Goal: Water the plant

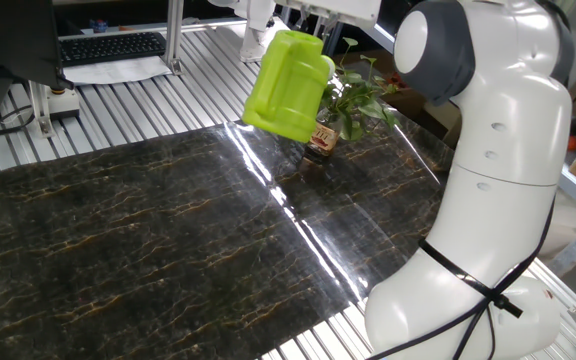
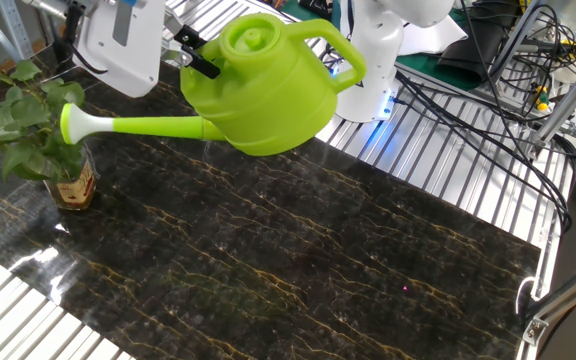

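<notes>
The plant [image 1: 356, 98] has broad green leaves and stands in a small brown jar [image 1: 321, 138] with a yellowish label, at the far edge of the dark marble tabletop [image 1: 168, 230]. In the other fixed view the plant [image 2: 18, 130] and its jar [image 2: 74, 186] are at the left. My gripper [image 2: 196, 62] is shut on the top of a lime-green watering can [image 2: 265, 95] and holds it in the air. The spout tip [image 2: 71, 124] is among the leaves, above the jar. In one fixed view the can [image 1: 288, 88] hides part of the plant, below the gripper [image 1: 306, 28].
My white arm base [image 1: 488, 200] stands at the right of the table. A keyboard [image 1: 108, 45] and a monitor foot lie beyond the far left edge on aluminium slats. Black cables [image 2: 468, 100] run behind the table in the other fixed view.
</notes>
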Available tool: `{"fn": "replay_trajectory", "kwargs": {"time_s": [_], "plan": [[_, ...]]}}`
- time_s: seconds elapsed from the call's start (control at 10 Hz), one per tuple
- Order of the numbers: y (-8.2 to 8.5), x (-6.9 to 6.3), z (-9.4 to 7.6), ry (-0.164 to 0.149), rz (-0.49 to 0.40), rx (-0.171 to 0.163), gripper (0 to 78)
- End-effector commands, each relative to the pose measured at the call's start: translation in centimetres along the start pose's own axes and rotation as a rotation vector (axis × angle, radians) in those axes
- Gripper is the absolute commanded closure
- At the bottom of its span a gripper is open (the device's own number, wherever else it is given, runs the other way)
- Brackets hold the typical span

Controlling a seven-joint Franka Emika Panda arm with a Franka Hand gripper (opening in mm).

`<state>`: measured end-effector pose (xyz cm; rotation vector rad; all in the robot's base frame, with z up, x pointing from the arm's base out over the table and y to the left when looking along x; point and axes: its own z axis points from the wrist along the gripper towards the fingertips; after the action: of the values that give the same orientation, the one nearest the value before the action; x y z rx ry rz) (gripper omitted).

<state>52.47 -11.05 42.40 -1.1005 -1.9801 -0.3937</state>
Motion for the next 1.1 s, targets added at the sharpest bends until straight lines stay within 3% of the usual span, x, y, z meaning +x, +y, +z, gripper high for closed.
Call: {"fn": "replay_trajectory", "kwargs": {"time_s": [0.1,0.3,0.5,0.7,0.9,1.1], "plan": [[-0.1,0.1,-0.6,-0.003,0.000,0.001,75.3],[-0.3,0.0,-1.3,0.021,0.009,0.012,75.3],[-0.9,-0.5,-3.1,0.021,-0.014,0.026,75.3],[-1.1,-0.7,-3.7,0.010,-0.021,0.030,75.3],[-1.9,-0.9,-4.6,-0.101,-0.058,0.062,75.3],[-2.1,-0.8,-4.7,-0.178,-0.085,0.099,75.3]]}}
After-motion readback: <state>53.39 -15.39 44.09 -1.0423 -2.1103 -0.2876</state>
